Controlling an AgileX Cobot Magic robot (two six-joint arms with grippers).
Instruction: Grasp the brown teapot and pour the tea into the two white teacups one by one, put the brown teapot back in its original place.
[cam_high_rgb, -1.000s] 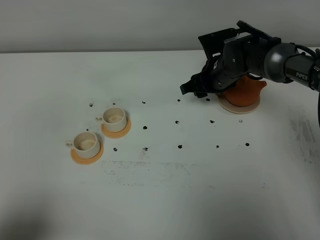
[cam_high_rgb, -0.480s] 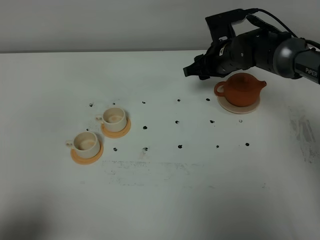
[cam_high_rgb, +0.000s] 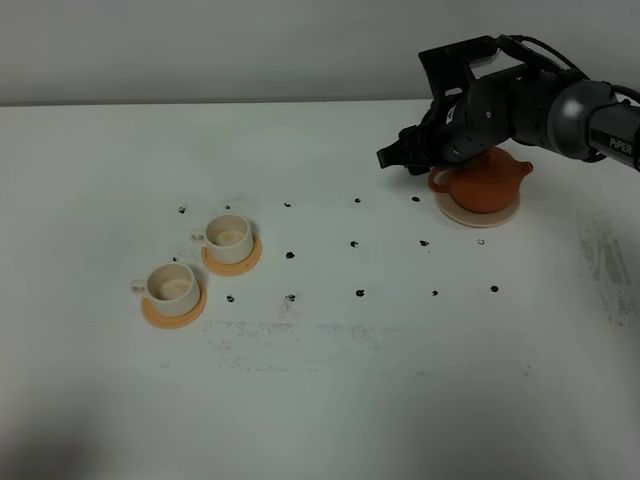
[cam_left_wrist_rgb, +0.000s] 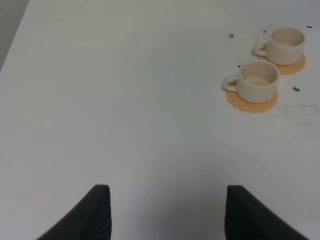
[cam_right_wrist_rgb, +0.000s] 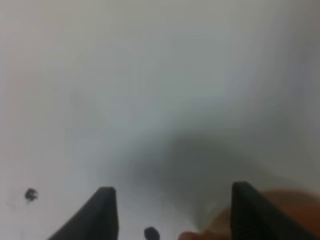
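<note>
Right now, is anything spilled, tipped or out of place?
Nothing stands out. The brown teapot sits upright on its coaster; both white teacups stand upright on orange saucers. No spill shows.

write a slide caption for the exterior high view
Open right gripper near the reddish-brown clay teapot on its pale beige coaster; two cream-white teacups on orange saucers opposite.

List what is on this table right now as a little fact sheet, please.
Teapot: brown teapot, upright on a pale coaster, far right of the table
Front teacup: white, on an orange saucer, left side
Back teacup: white, on its own saucer, just behind the front one
Right gripper: open, beside the teapot's handle, holding nothing
Left gripper: open over bare table, holding nothing
Marks: small black dots across the middle
</note>
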